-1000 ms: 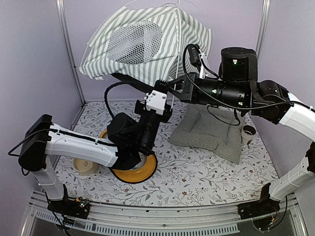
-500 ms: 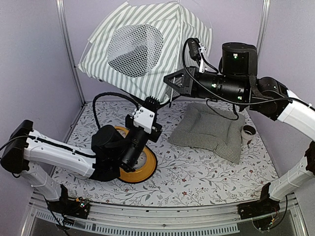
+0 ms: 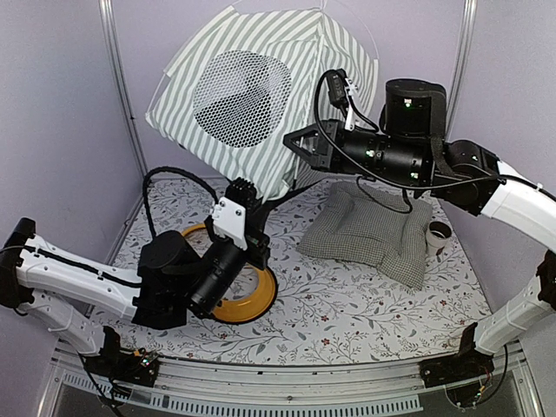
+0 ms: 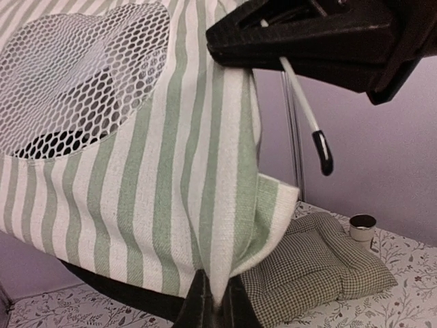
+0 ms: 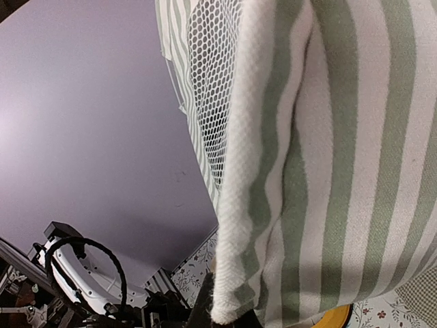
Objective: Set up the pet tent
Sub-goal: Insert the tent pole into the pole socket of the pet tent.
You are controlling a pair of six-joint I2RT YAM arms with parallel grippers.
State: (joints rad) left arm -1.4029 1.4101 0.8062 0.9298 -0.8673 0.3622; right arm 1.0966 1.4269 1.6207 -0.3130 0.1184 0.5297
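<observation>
The pet tent (image 3: 252,52), green-and-white striped with a round mesh window (image 3: 241,97), hangs in the air at the back of the table. My left gripper (image 3: 263,202) reaches up from below and is shut on the tent's lowest corner (image 4: 222,273). My right gripper (image 3: 294,144) holds the tent's right side, shut on a rolled fabric edge (image 5: 239,273). In the left wrist view, a thin white pole (image 4: 300,96) with a black tip pokes out under the right gripper (image 4: 300,34). A pole arc (image 3: 369,39) shows above the tent.
A green-checked cushion (image 3: 373,230) lies on the floral cloth right of centre, with a small white cup (image 3: 439,234) beside it. A yellow ring dish (image 3: 252,300) sits under the left arm. Metal frame posts (image 3: 122,95) stand at the back corners.
My left arm has drawn back and down toward the near left, and its jaws have shut on the tent's lower corner. The tent has swung more upright, its window facing the camera.
</observation>
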